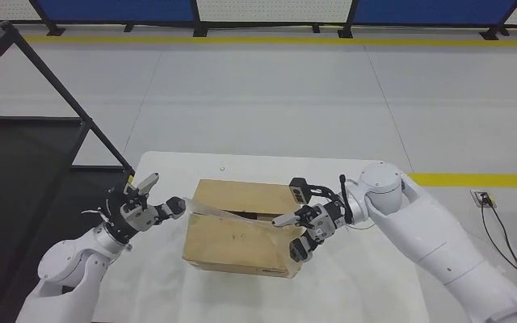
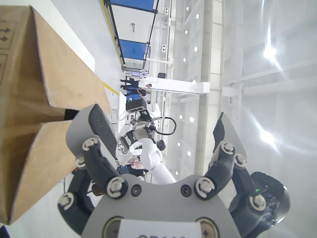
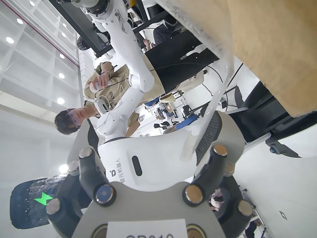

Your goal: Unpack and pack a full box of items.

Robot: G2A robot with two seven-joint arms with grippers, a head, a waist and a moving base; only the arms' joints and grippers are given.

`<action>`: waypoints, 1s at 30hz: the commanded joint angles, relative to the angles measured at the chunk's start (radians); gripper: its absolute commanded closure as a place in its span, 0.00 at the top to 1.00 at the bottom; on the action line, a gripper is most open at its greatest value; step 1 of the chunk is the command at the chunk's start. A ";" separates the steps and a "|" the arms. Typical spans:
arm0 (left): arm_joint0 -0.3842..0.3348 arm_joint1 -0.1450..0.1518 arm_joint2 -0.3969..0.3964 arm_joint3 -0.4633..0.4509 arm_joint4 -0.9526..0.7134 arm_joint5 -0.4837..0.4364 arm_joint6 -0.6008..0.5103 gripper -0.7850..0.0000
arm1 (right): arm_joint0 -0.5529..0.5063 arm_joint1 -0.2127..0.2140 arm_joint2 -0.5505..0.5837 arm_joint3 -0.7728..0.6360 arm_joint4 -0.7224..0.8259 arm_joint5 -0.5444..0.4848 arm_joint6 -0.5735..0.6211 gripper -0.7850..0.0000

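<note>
A brown cardboard box [image 1: 234,242] stands mid-table with its top flaps nearly closed and a dark gap between them. A clear strip of tape [image 1: 234,211] stretches over the box top, from its left edge to its right edge. My left gripper [image 1: 161,194] is at the box's left end, open and empty; its wrist view has the box [image 2: 24,75] beside one finger, and the gripper [image 2: 161,127] holds nothing. My right gripper [image 1: 291,234] is open at the box's right end. In its wrist view the tape [image 3: 226,75] runs from the box [image 3: 260,25] down onto one finger [image 3: 210,134].
The white table [image 1: 339,283] has bare room in front of and behind the box. A black metal frame [image 1: 48,121] stands off the table's left side. Open grey floor lies beyond the far edge.
</note>
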 commanded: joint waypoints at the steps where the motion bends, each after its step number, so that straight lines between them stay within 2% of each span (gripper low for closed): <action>1: -0.002 -0.002 -0.012 0.015 -0.089 0.061 -0.004 1.00 | 0.005 0.002 -0.009 0.002 0.006 0.001 -0.001 1.00; 4: -0.003 -0.002 -0.036 0.029 -0.162 0.098 -0.003 1.00 | 0.016 0.004 -0.019 0.002 0.018 -0.004 0.004 1.00; 9: 0.029 0.000 -0.070 0.026 -0.163 0.063 0.008 1.00 | 0.029 0.002 0.011 0.015 0.066 -0.031 0.031 1.00; 11: 0.048 0.003 -0.082 0.014 -0.108 0.033 0.025 1.00 | 0.033 0.000 0.003 0.017 0.081 -0.050 0.050 1.00; 17: 0.075 0.005 -0.081 -0.013 0.030 -0.043 0.100 1.00 | 0.112 -0.008 -0.164 0.043 0.168 -0.067 0.068 1.00; 24: 0.089 0.005 -0.079 -0.034 0.058 -0.052 0.094 1.00 | 0.228 -0.022 -0.344 0.086 0.291 -0.068 0.068 1.00; 26: 0.093 0.008 -0.083 -0.035 0.126 -0.092 0.105 1.00 | 0.250 -0.026 -0.369 0.097 0.317 -0.068 0.068 1.00; 30: 0.132 0.020 -0.074 -0.042 0.453 -0.222 0.132 1.00 | 0.275 -0.031 -0.392 0.108 0.348 -0.068 0.068 1.00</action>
